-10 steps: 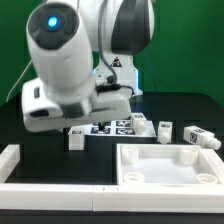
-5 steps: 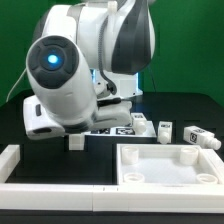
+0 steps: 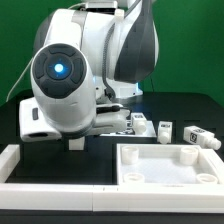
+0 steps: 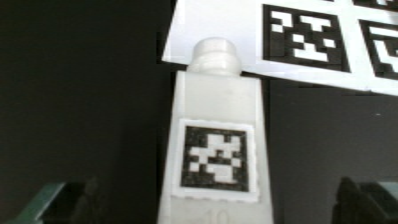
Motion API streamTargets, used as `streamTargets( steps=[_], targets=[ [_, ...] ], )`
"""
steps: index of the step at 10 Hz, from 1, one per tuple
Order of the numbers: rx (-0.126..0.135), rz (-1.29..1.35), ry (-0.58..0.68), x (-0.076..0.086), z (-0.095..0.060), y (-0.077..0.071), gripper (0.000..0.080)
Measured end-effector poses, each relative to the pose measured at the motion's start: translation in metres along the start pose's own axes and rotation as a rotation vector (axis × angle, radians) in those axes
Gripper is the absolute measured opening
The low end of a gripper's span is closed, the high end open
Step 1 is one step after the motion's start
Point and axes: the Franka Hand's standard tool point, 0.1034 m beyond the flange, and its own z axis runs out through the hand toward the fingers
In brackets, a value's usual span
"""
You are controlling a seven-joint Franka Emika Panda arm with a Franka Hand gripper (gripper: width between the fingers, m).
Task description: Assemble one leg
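A white leg [image 4: 217,140] with a black-and-white tag lies on the black table, its narrow tip touching the edge of the marker board [image 4: 302,35]. My gripper [image 4: 210,205] is open, with one dark finger on each side of the leg's lower end, apart from it. In the exterior view the arm hides most of this leg [image 3: 75,143] and the gripper. Three more white legs [image 3: 141,124], [image 3: 165,129], [image 3: 201,137] lie toward the exterior view's right. The white square tabletop [image 3: 166,176] lies in front of them.
A white L-shaped fence [image 3: 12,160] runs along the front and the exterior view's left. The marker board [image 3: 122,127] shows just past the arm. A green wall stands behind.
The arm has come down and toward the exterior view's left. It now covers most of the leg and the marker board.
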Motion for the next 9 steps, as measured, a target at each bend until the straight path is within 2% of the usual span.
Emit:
streamTargets(
  steps=[2, 3, 4, 5, 6, 7, 8, 9],
  targets=[
    [-0.01, 0.007, -0.033, -0.0022, 0.0012, 0.003, 0.0649],
    [-0.03, 0.016, -0.036, -0.001, -0.0012, 0.0029, 0.0649],
    [-0.028, 0.005, -0.035, 0.0001, -0.0012, 0.0009, 0.0649],
    [-0.028, 0.004, -0.035, 0.0, -0.0009, 0.0008, 0.0547],
    [-0.028, 0.003, -0.035, 0.0, -0.0009, 0.0007, 0.0393],
    [-0.028, 0.002, -0.035, 0.0, -0.0008, 0.0006, 0.0393],
    [-0.028, 0.002, -0.035, -0.0001, -0.0011, 0.0006, 0.0285],
    [-0.03, 0.005, -0.026, -0.0004, -0.004, -0.0009, 0.0285]
  ],
)
